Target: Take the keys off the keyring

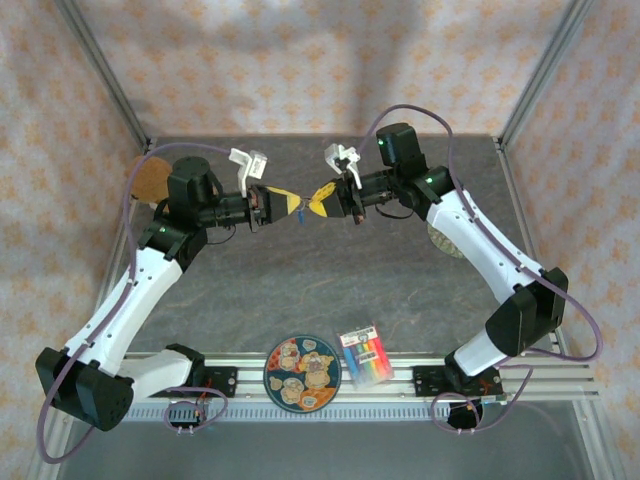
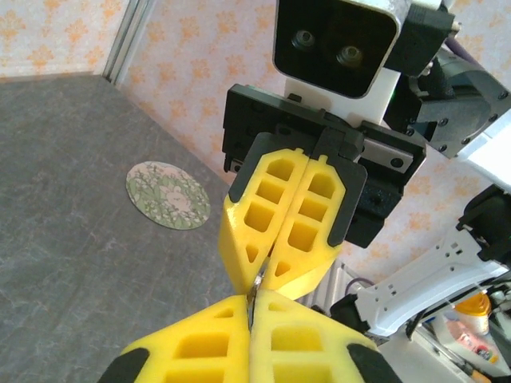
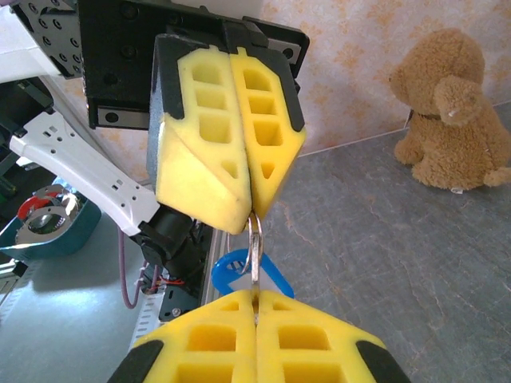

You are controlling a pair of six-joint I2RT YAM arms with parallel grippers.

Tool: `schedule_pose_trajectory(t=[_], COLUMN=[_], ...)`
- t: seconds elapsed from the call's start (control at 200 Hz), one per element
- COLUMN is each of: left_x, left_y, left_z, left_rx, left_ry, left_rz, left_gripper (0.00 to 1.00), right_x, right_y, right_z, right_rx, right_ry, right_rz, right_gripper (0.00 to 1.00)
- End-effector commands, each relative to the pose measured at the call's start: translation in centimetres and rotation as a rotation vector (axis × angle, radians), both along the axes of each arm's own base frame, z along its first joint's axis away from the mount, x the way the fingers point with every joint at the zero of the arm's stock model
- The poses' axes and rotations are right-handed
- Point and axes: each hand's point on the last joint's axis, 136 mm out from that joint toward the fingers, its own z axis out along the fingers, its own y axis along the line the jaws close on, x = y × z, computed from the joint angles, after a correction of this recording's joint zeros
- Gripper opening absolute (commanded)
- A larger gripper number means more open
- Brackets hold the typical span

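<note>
Above the middle of the grey table, my left gripper (image 1: 293, 204) and right gripper (image 1: 320, 199) meet tip to tip. In the right wrist view, my right gripper (image 3: 255, 294) is shut on a thin silvery key (image 3: 254, 262) seen edge-on. The key hangs on the wire keyring (image 3: 249, 239), whose top goes into the shut left gripper (image 3: 249, 214). A blue tag (image 3: 223, 271) dangles from the ring behind it. In the left wrist view, the left gripper (image 2: 251, 299) pinches a sliver of metal, with the right gripper (image 2: 257, 275) right against it.
A patterned plate (image 1: 302, 374) and a rainbow-striped card (image 1: 364, 356) lie at the near edge between the arm bases. A teddy bear (image 3: 447, 120) sits at the far left, a green round coaster (image 2: 168, 194) on the right. Metal frame posts stand at the corners.
</note>
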Motion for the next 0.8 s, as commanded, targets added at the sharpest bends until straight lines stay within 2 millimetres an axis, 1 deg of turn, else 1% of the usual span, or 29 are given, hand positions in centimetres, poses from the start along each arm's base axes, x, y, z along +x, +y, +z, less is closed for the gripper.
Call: schedule_pose_trajectory(t=[0.0,0.1,0.195,0.27,0.34,0.49,0.551,0.641,0.791], left_x=[-0.3,0.0,0.2,0.4,0.6,0.7,0.6,0.6,0.4], left_y=[-0.4,-0.2,-0.2,0.0,0.1,0.0,0.1,0.2,0.2], left_z=[1.6,1.9,2.7,3.2,3.4,3.4,3.6,3.7,4.1], left_rx=[-0.034,-0.066,-0.129,-0.176,-0.204,-0.225,-0.236,-0.241,-0.247], left_ry=[-0.034,-0.029,-0.028,-0.019,-0.019,0.001,0.001,-0.001,-0.006], left_rz=[-0.022,0.006,0.02,0.038,0.051,0.053,0.051,0.057,0.053], left_gripper=[0.0,0.0,0.0,0.0,0.0,0.0,0.0,0.0,0.0], right_x=[-0.2,0.1,0.7,1.2,1.5,0.8,0.9,1.0,0.7], right_y=[0.0,0.1,0.2,0.1,0.0,0.2,0.1,-0.3,-0.7], right_z=[1.5,1.5,1.3,1.4,2.0,2.2,2.3,2.3,2.1], right_rx=[0.028,0.037,0.053,0.09,0.147,0.177,0.181,0.195,0.208], right_ry=[-0.053,-0.09,-0.155,-0.205,-0.248,-0.347,-0.375,-0.397,-0.416], right_rz=[0.007,-0.035,-0.111,-0.186,-0.251,-0.326,-0.364,-0.406,-0.418], right_gripper=[0.0,0.0,0.0,0.0,0.0,0.0,0.0,0.0,0.0])
